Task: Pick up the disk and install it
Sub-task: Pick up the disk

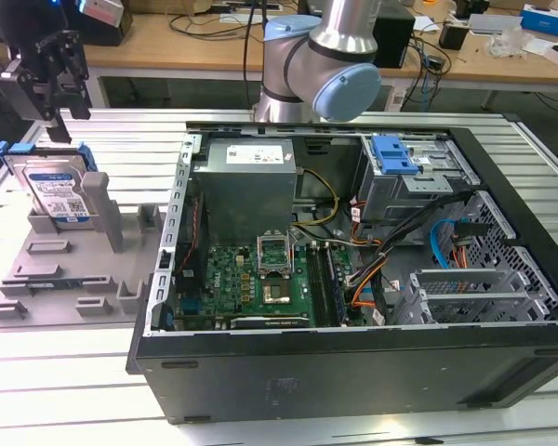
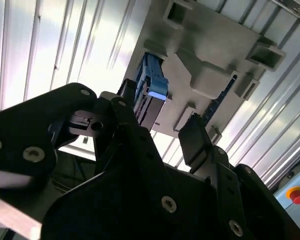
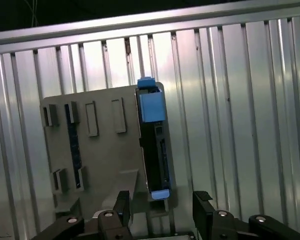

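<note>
Ribbed metal worktop (image 1: 135, 149) | disk (image 1: 59, 193) upright in grey holder (image 1: 63, 269), below end effector (image 3: 162, 201) | jaws spread wide, holding nothing

Ribbed metal table (image 1: 70, 381) carries grey fixture plate (image 1: 65, 274) and open computer case (image 1: 353, 376), just beside each other

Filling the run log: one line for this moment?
phase: pre-grasp | gripper: open, empty, above disk | disk: upright in grey holder, not gripped | computer case: open, disk not installed
</note>
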Motion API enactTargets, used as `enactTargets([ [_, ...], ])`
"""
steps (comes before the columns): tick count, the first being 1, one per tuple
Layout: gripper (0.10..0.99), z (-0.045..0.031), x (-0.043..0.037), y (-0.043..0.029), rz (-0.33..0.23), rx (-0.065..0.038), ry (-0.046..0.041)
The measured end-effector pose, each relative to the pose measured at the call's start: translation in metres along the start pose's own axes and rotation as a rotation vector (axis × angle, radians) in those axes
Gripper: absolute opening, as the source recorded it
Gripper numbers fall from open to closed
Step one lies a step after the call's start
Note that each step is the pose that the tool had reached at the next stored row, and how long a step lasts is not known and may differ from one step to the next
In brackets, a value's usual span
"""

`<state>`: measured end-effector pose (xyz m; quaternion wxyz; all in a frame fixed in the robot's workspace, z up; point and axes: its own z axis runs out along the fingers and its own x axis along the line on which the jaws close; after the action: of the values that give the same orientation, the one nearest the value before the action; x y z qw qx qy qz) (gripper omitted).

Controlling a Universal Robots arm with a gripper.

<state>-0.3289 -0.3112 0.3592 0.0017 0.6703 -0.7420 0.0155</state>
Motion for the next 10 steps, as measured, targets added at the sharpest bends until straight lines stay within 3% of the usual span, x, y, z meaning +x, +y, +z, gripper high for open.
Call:
enactTargets([
  [5,0.616,0.0081,0.0000,0.0181,-0.011,0.000,0.0000],
  [7,0.616,0.0115,0.0011,0.0303,-0.012,0.000,-0.0001],
  [10,0.616,0.0136,0.0023,0.0423,-0.013,0.000,-0.0001],
])
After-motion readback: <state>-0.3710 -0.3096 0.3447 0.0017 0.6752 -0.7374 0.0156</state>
